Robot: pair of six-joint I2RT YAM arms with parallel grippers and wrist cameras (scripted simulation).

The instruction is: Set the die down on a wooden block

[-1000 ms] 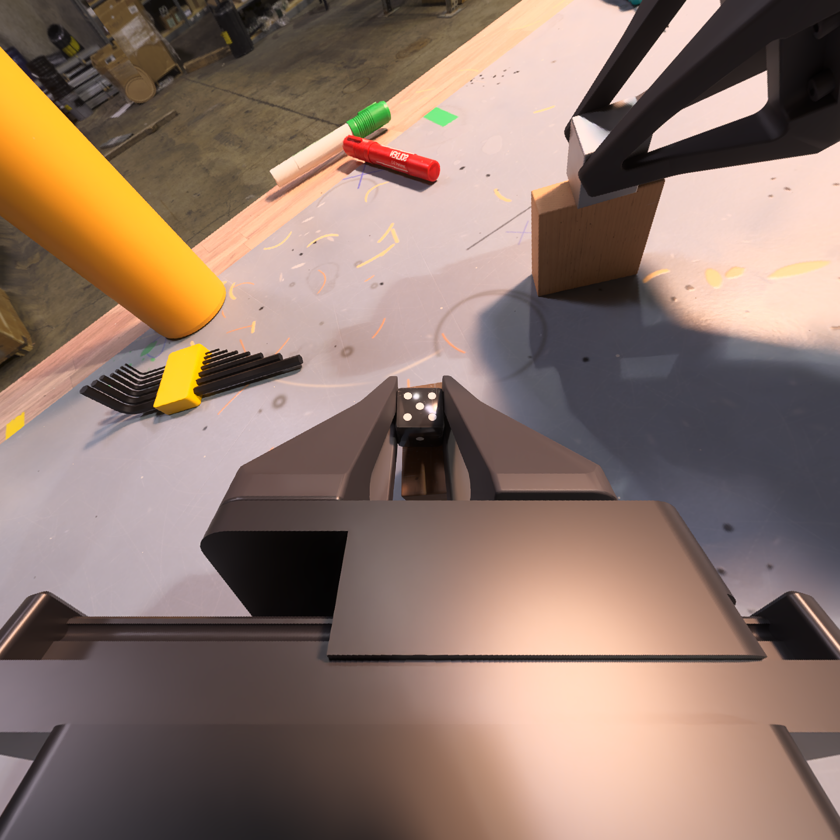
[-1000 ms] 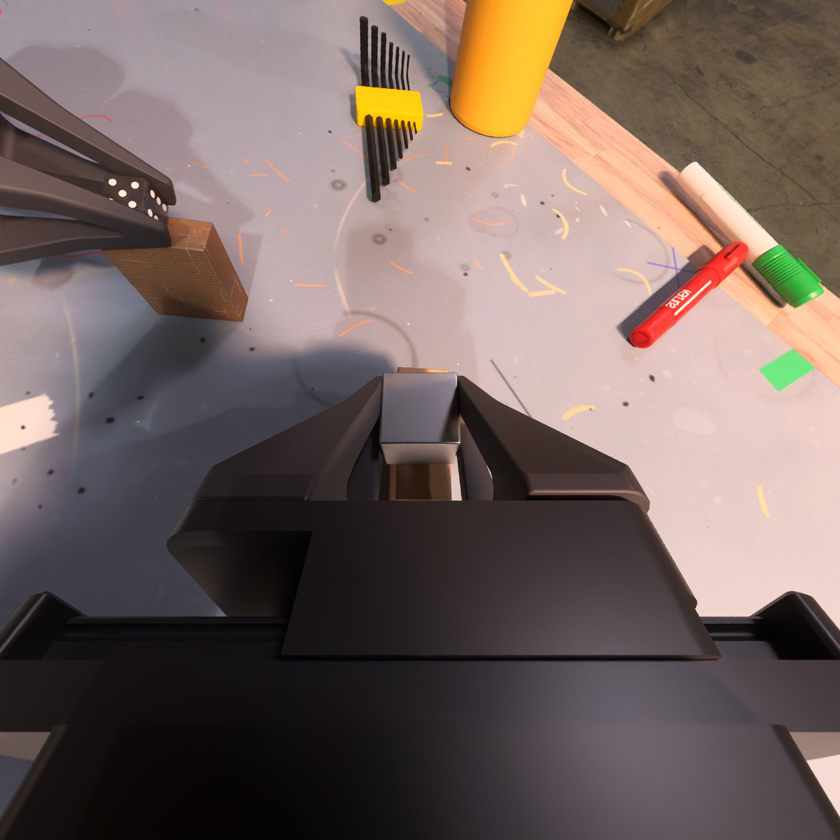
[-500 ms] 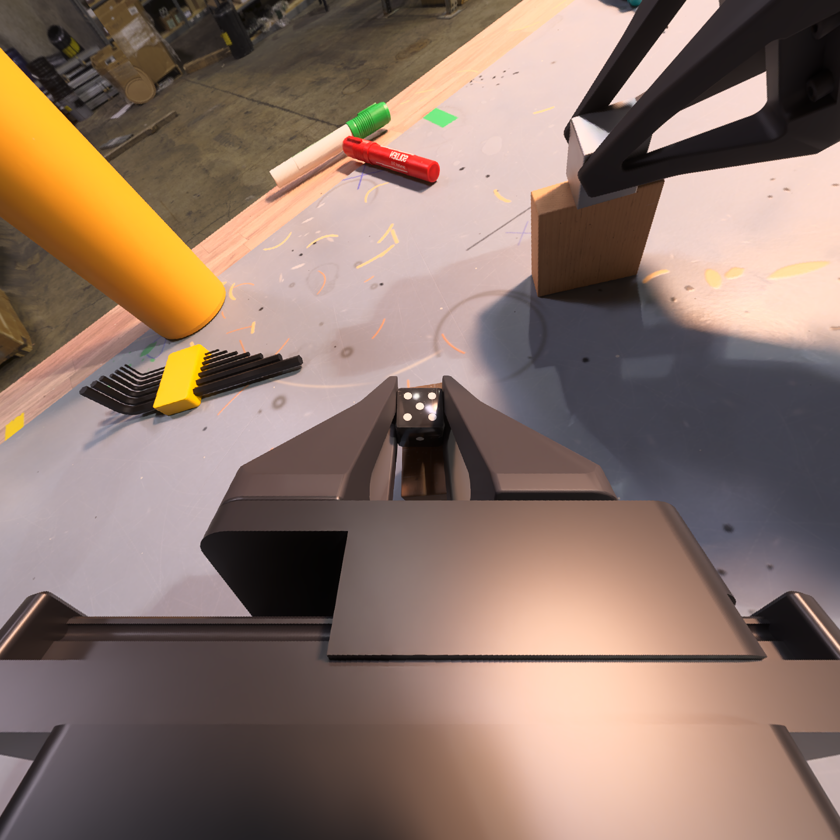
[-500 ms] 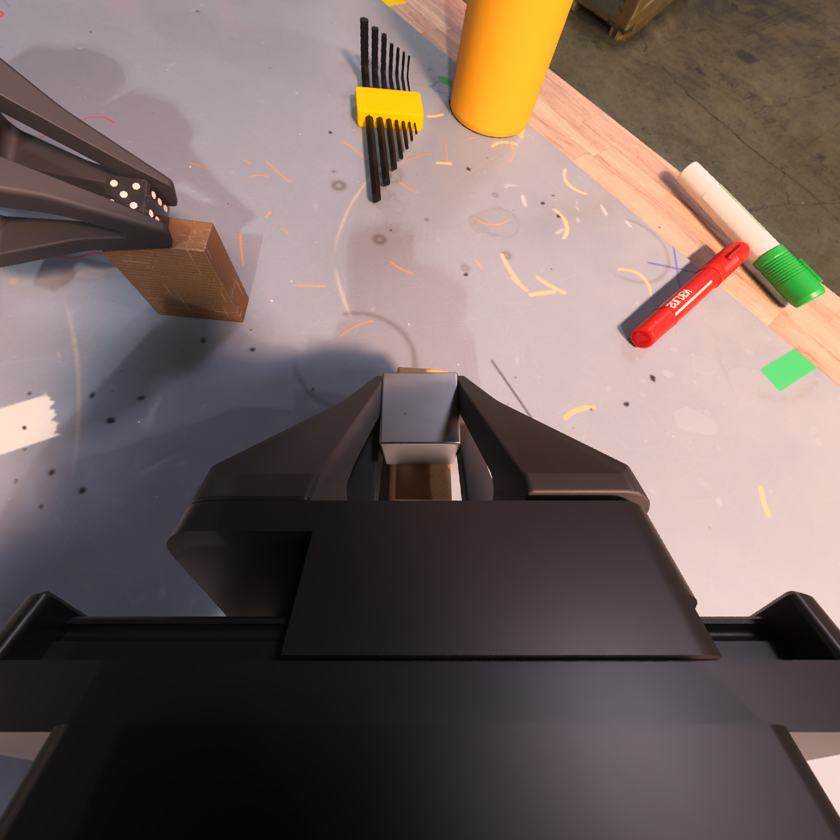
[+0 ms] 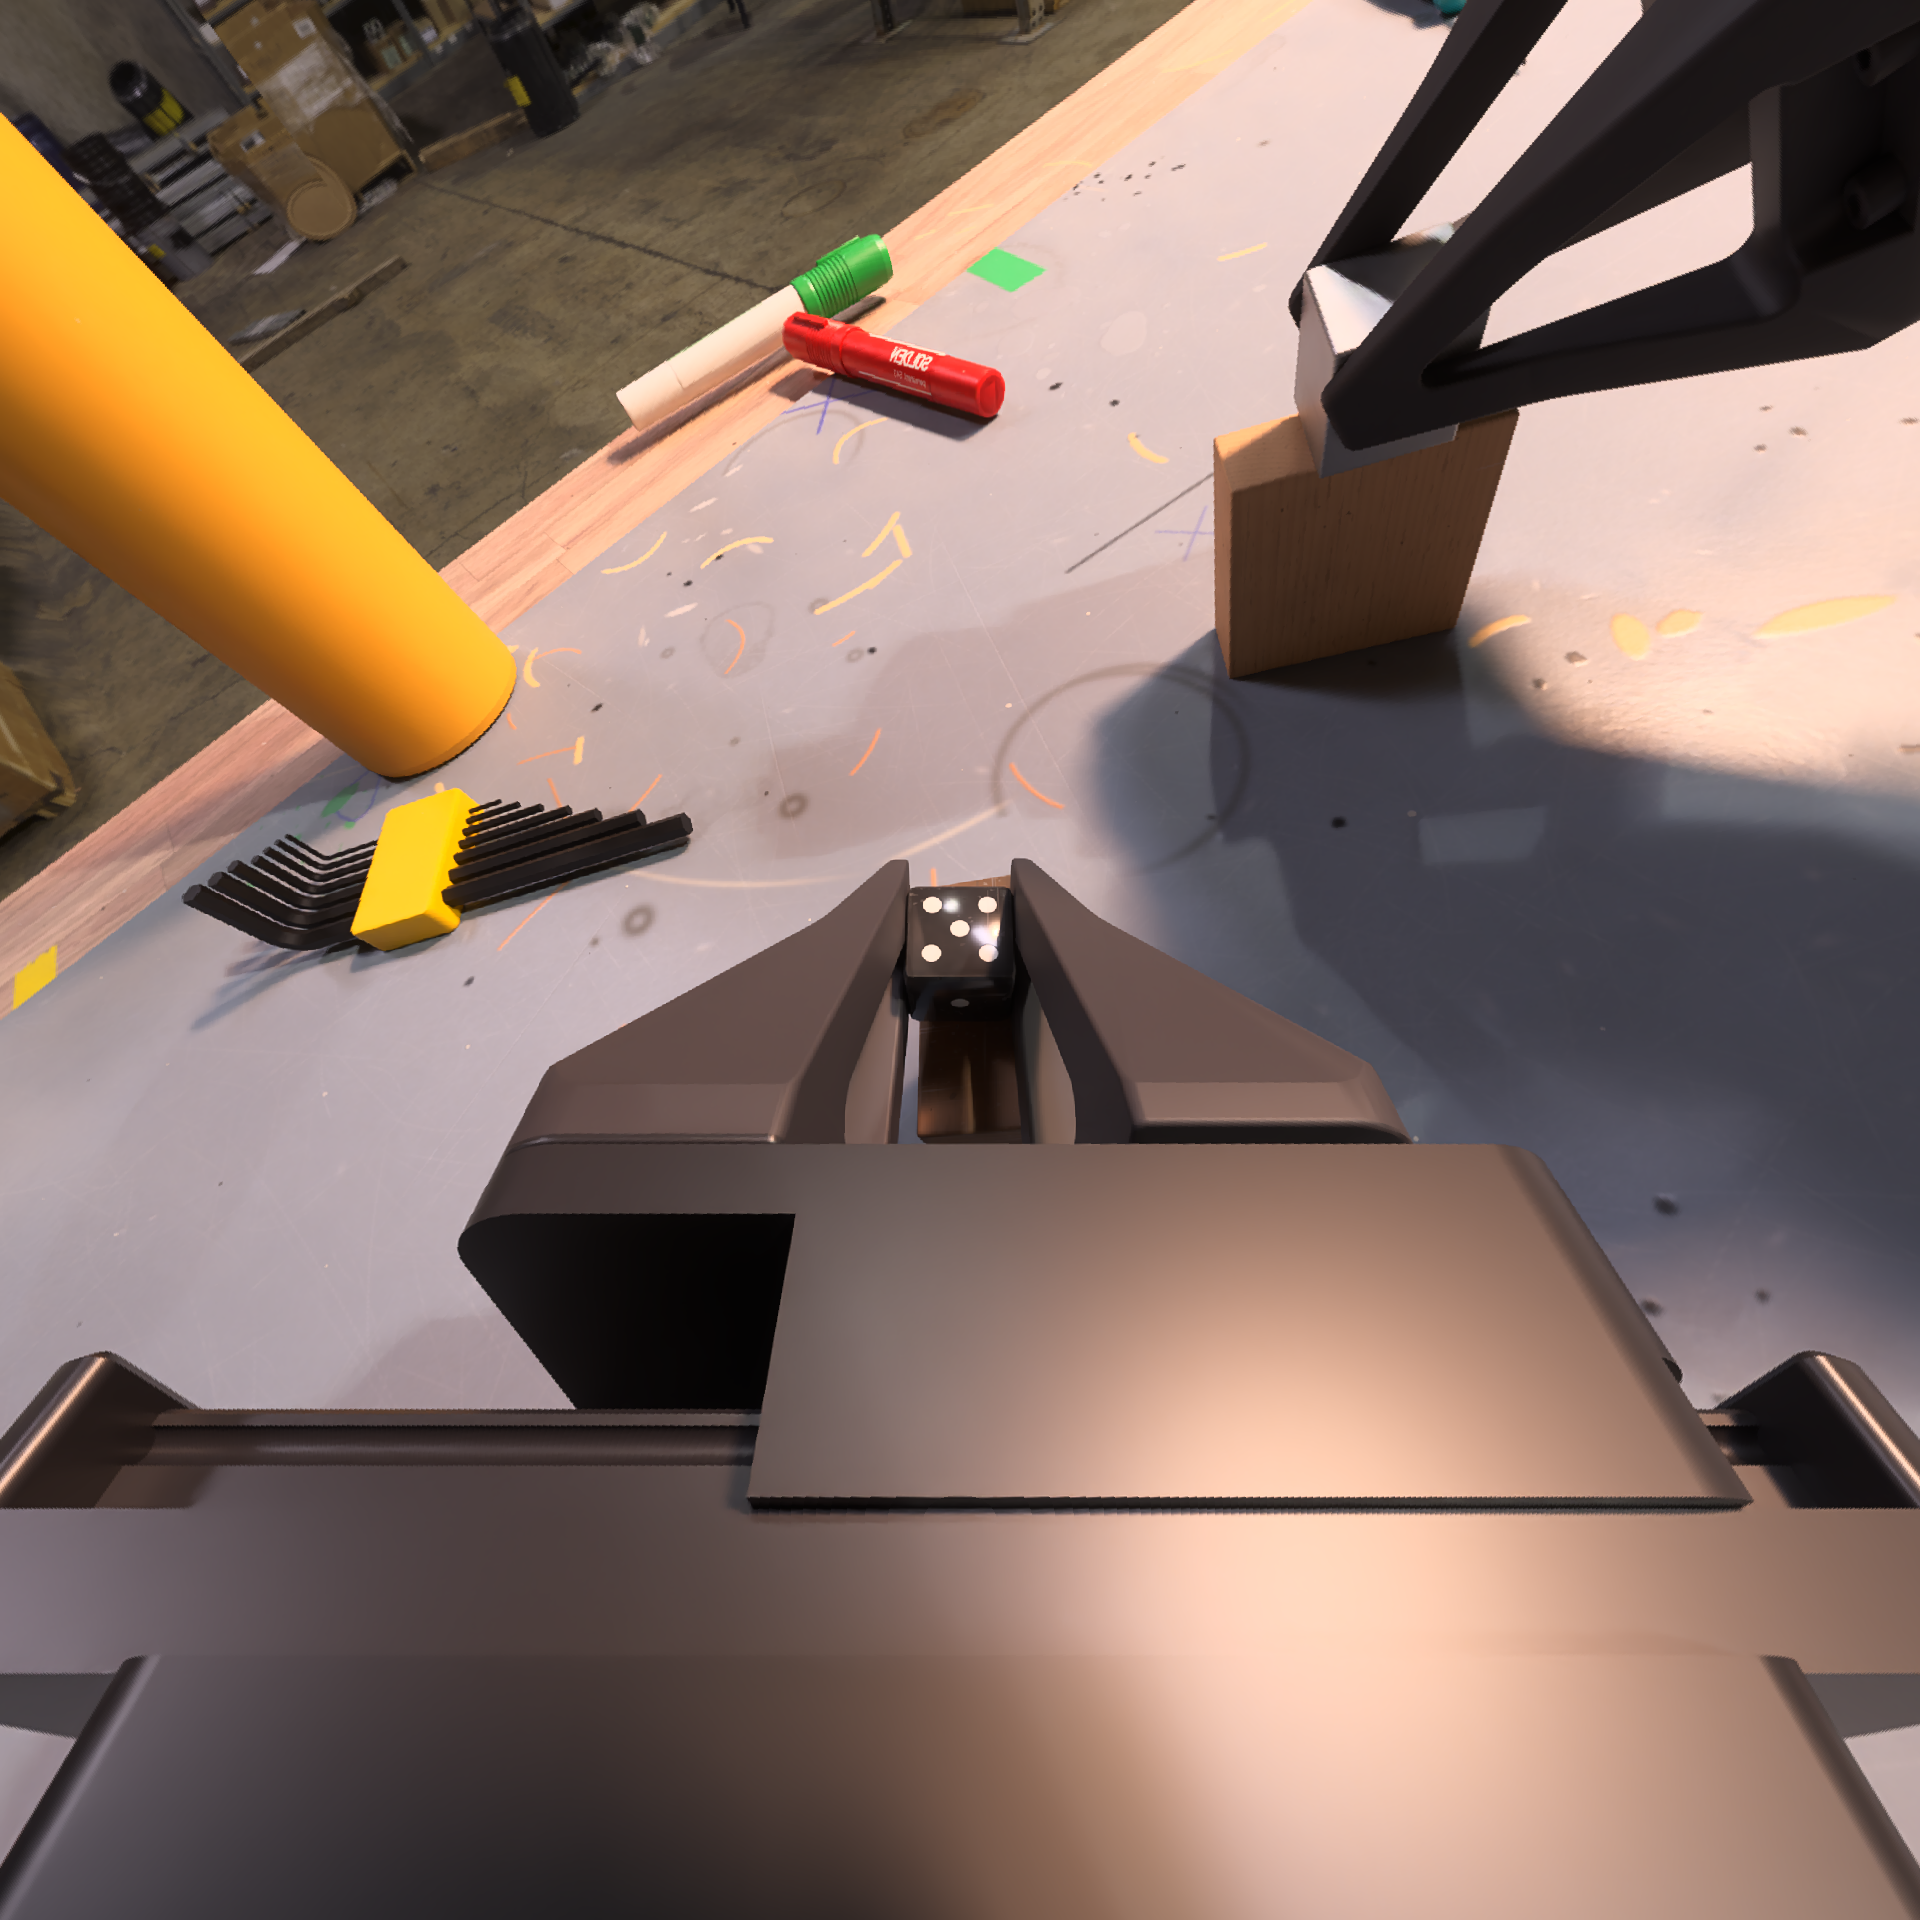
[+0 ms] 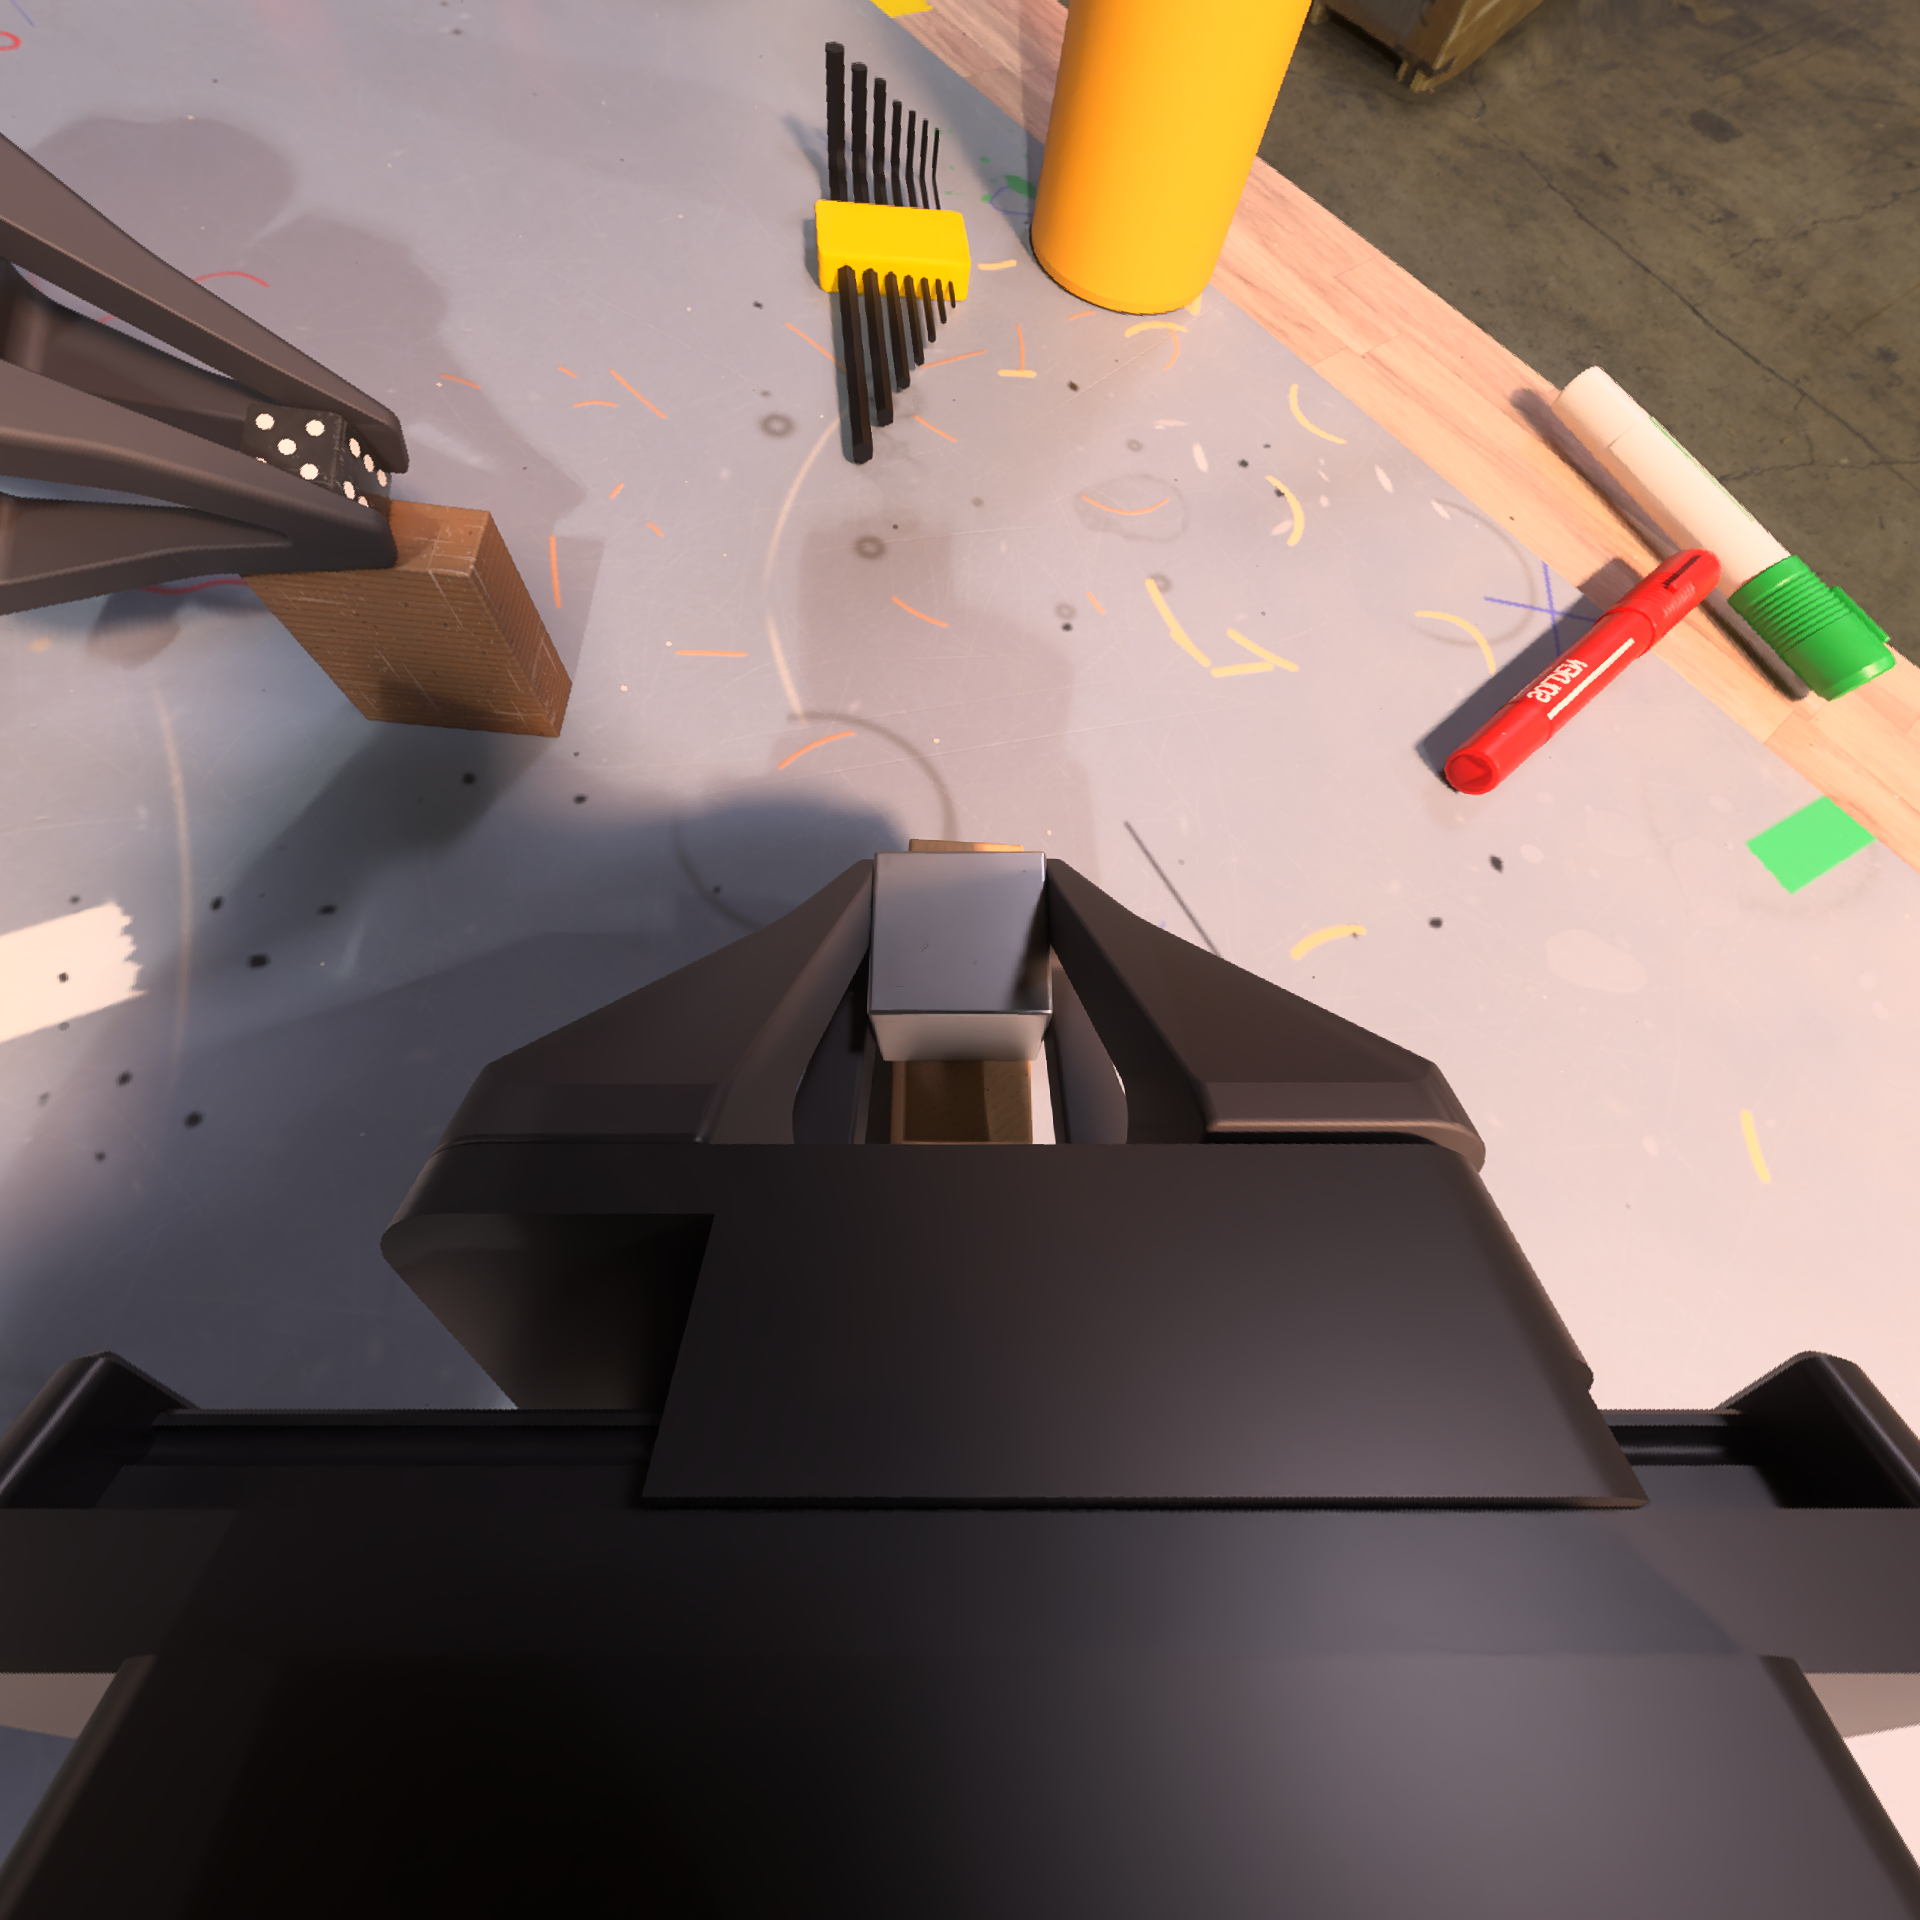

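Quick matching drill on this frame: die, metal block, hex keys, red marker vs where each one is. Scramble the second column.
Things:
1. die
2. metal block
3. hex keys
4. red marker

Places:
A. lying beside the green-capped marker
B. in the right gripper, over the light wooden block
C. in a yellow holder by the yellow cylinder
D. in the left gripper, over the dark wooden block

Pairs: 1-D, 2-B, 3-C, 4-A

Warm side light, hard dark shadows, sharp focus, wide-angle stretching
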